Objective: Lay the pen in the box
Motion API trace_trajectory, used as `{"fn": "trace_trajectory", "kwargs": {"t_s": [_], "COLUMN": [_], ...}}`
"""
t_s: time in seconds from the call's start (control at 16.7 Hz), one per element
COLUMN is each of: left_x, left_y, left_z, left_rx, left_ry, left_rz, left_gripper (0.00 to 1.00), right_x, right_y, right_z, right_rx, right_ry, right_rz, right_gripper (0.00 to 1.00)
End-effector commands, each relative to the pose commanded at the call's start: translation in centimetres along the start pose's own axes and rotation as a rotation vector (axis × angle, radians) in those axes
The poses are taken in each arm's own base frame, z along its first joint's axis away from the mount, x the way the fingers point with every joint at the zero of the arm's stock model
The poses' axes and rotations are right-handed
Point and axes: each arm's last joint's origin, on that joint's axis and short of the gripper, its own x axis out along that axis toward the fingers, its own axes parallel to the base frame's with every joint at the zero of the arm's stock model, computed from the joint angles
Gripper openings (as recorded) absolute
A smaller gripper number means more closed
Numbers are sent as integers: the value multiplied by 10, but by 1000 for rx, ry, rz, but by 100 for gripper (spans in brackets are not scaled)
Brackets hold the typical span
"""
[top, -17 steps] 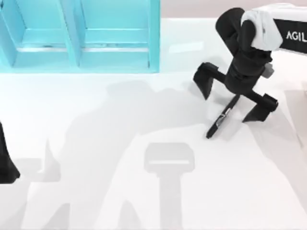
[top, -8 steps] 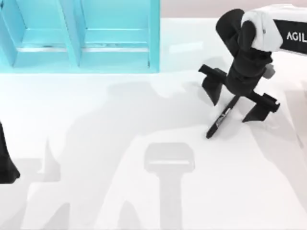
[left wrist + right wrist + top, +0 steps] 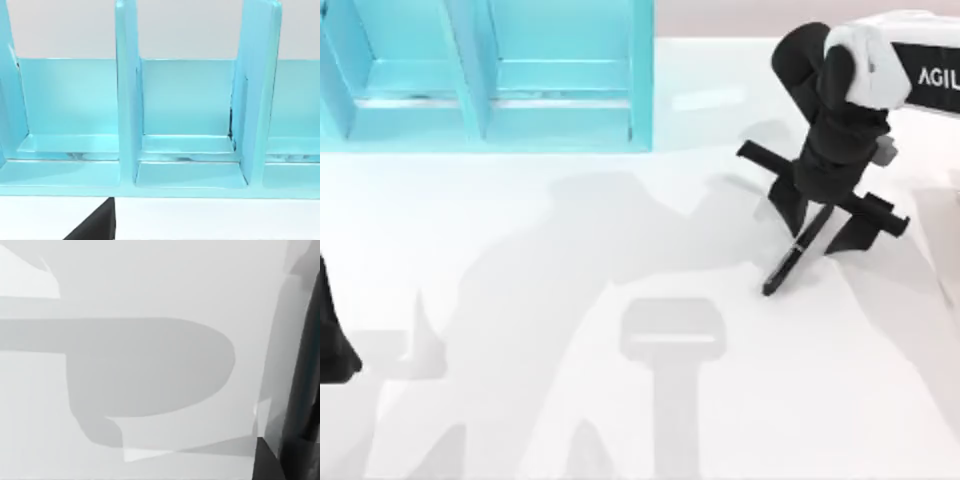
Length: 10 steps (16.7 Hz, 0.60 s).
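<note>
**Right gripper closing in over the one pen on the table**

I count one pen (image 3: 798, 250), one turquoise box (image 3: 485, 75) and two arms. The pen is a slim black stick lying slantwise on the white table (image 3: 620, 420), at the right side, well apart from the box, which stands at the far left of the table's back edge. From above, the box shows two open compartments side by side with a divider between them; the left wrist view looks straight into it (image 3: 190, 150) and takes in three bays parted by two upright walls.

The right gripper (image 3: 825, 222) hangs directly over the pen's upper end, its two black fingers spread to either side of the barrel, one finger (image 3: 790, 205) on the box side and the other on the far side. They are parted and not gripping anything; whether they touch the pen I cannot tell. The pen's lower tip pokes out clear toward the table's middle.

The left arm (image 3: 335, 340) sits parked at the table's left edge; I cannot tell how its jaws stand.

Against a second ago, the fingers sit closer together and straddle the pen more tightly, and the pen's free tip lies slightly further right. The left arm has not stirred.
</note>
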Motion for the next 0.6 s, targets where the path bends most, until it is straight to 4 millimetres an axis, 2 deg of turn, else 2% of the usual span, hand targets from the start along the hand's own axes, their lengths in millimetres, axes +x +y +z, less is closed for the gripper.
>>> {"fn": "trace_trajectory", "kwargs": {"t_s": [0.3,0.36,0.48,0.6], "left_x": [0,0,0,0], "left_y": [0,0,0,0], "left_z": [0,0,0,0], "left_rx": [0,0,0,0], "left_ry": [0,0,0,0], "left_rz": [0,0,0,0], "left_gripper": [100,100,100,100], "right_x": [0,-31,-37,-55], "right_y": [0,-6,-4,0], "right_z": [0,-1,-1,1], "right_rx": [0,-27,-26,-25], "right_ry": [0,-32,-35,-42], "right_rz": [0,-25,-20,-10], "right_gripper": [0,0,0,0]}}
